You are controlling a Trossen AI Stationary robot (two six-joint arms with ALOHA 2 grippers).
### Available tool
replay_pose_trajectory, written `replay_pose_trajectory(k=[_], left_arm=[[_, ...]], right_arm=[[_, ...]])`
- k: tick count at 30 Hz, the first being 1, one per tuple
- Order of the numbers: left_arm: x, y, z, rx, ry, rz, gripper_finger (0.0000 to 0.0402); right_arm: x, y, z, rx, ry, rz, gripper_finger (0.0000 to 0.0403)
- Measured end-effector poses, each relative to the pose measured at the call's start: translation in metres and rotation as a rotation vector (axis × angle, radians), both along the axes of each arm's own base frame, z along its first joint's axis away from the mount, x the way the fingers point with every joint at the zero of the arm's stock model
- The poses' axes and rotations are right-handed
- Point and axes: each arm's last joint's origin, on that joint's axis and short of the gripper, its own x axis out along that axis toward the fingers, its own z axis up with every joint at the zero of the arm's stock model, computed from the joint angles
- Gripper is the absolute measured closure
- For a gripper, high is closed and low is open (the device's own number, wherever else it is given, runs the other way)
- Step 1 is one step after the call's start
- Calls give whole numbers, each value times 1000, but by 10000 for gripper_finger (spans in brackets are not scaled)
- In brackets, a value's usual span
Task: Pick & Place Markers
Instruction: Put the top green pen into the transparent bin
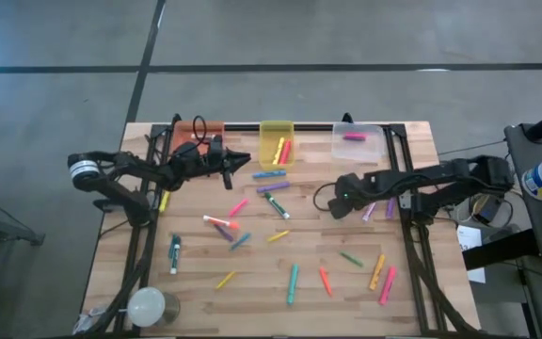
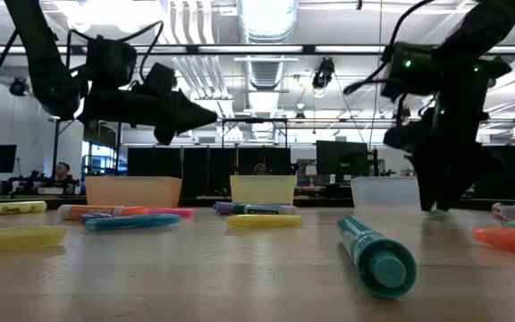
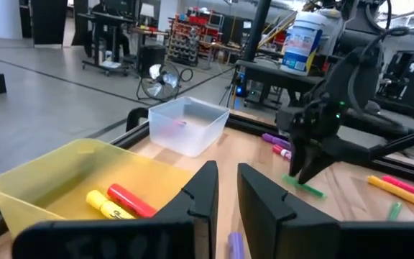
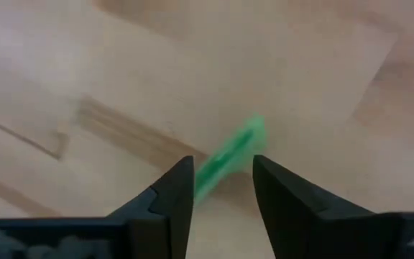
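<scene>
Wooden tabletop (image 1: 346,292) strewn with markers (image 1: 293,282); two more lie in the yellow bin (image 1: 277,143). Right gripper (image 4: 221,188) low over the tabletop, jaws spread, a green marker (image 4: 228,164) lying on the wood in the gap between them. Left gripper (image 3: 225,194) raised beside the yellow bin, jaws slightly parted, holding nothing.

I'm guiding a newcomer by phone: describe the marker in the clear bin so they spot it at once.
Three bins line the far edge of the table; take the clear bin on the right arm's side. Inside lies one pink marker, alone there, whereas the yellow bin beside it holds two.
</scene>
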Motion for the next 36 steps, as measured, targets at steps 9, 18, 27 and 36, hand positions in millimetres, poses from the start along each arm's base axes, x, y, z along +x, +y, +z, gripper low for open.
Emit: replay_pose_trajectory(k=[9, 18, 27, 36], left_arm=[[1, 0, 2, 38, -11, -2, 353], [4, 1, 8, 107, -10, -11, 353], [3, 1, 2, 156, 55, -20, 353], [1, -1, -16, 145, 233, -54, 353]], right_arm=[[20, -20, 2, 10, 18, 102, 336], [25, -82, 44, -179, -89, 327, 391], [9, -156, 86, -490, 66, 183, 391], [20, -128, 77, -410, 26, 377, 383]])
